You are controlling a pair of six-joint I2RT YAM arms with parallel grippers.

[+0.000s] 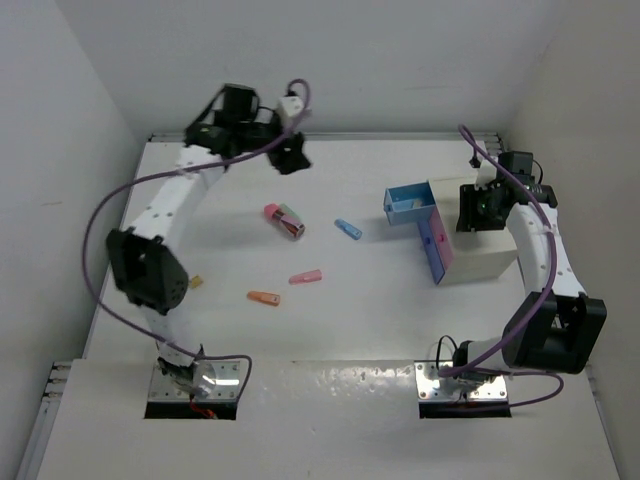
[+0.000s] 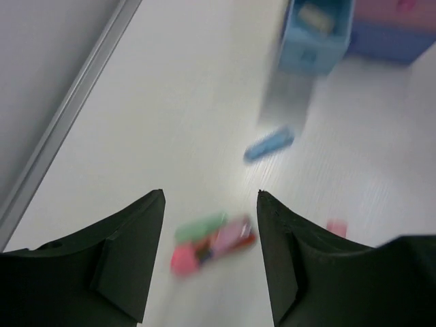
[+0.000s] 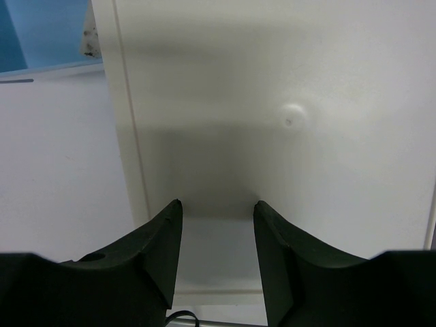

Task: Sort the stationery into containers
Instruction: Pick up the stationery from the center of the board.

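My left gripper (image 1: 290, 155) hangs open and empty at the far side of the table (image 1: 330, 330). In the left wrist view (image 2: 211, 197) a blurred pink-red cylinder (image 2: 214, 242) with a mint green piece (image 2: 199, 227) lies between the fingertips. In the top view the cylinder (image 1: 285, 220), a blue piece (image 1: 348, 229), a pink piece (image 1: 306, 277), an orange piece (image 1: 264, 297) and a yellow piece (image 1: 196, 282) lie on the table. The blue drawer (image 1: 410, 203) and pink drawer (image 1: 438, 245) sit by the white cabinet (image 1: 485, 250). My right gripper (image 3: 216, 204) is open, over the cabinet top.
White walls close in the table on the left, back and right. The left arm's elbow (image 1: 148, 270) hangs over the table's left side. The right arm's base (image 1: 465, 380) is at the near edge. A blue piece (image 2: 269, 144) shows in the left wrist view.
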